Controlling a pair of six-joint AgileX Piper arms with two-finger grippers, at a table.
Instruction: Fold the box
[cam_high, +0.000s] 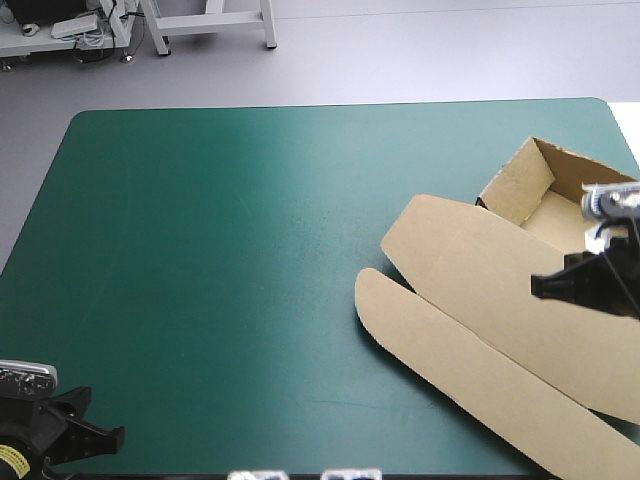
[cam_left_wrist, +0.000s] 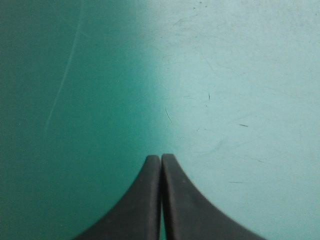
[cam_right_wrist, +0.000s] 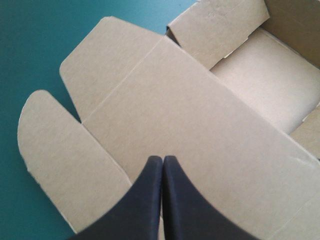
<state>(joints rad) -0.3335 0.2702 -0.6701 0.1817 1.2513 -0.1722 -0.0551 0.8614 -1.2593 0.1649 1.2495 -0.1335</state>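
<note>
"So, where's the box (cam_high: 470, 300)?"

"At the table's (cam_high: 250, 250) right edge. The tray is near the far right corner, and the lid (cam_right_wrist: 190, 115) lies flat toward the near edge."

"Grippers?"

"Both closed on nothing. The right gripper (cam_right_wrist: 162, 159) is over the lid, the left gripper (cam_left_wrist: 160, 157) over bare cover at the near left corner."

"Risk?"

"A closed-finger push might slide the light box off the right edge."

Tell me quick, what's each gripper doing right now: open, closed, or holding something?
Left gripper: closed, empty, over the bare teal-green cover.
Right gripper: closed, empty, above the flat lid of the box.
</note>
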